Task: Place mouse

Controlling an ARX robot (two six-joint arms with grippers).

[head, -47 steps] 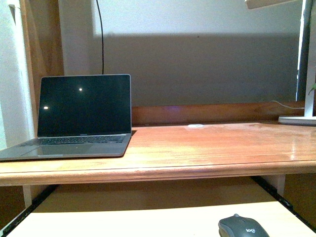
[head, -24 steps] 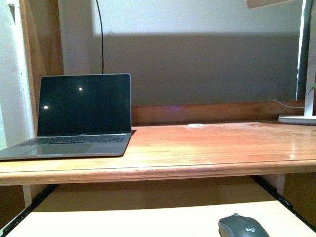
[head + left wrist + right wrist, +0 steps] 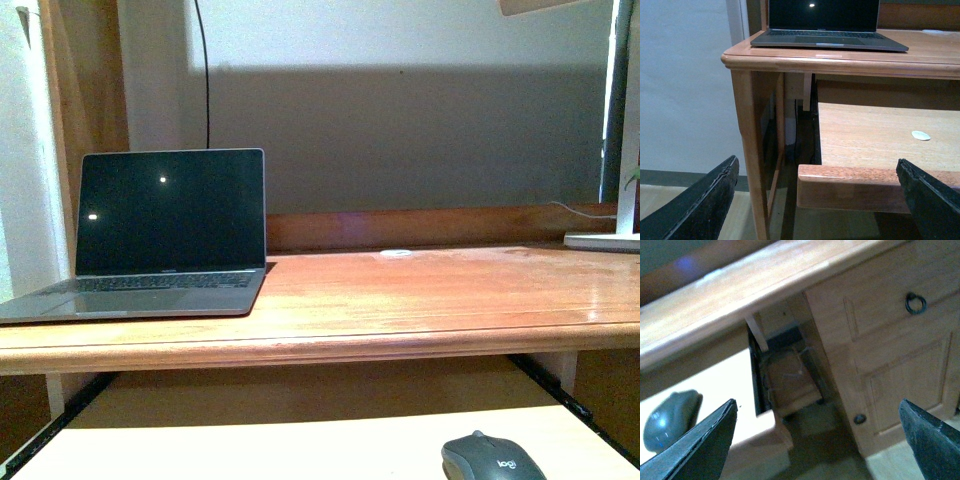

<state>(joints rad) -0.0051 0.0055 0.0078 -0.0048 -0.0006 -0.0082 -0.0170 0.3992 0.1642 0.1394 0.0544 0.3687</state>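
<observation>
The dark grey mouse with a pale logo lies on the pale pull-out tray under the desk, at the tray's front right. It also shows in the right wrist view, blurred, on the tray. My right gripper is open and empty, hanging off the tray's right end, apart from the mouse. My left gripper is open and empty, in front of the tray's left front corner. Neither arm shows in the front view.
An open laptop with a dark screen stands on the wooden desk top at the left. A white lamp base stands at the far right. A cabinet with drawer pulls is beside the desk. A small white disc lies on the tray.
</observation>
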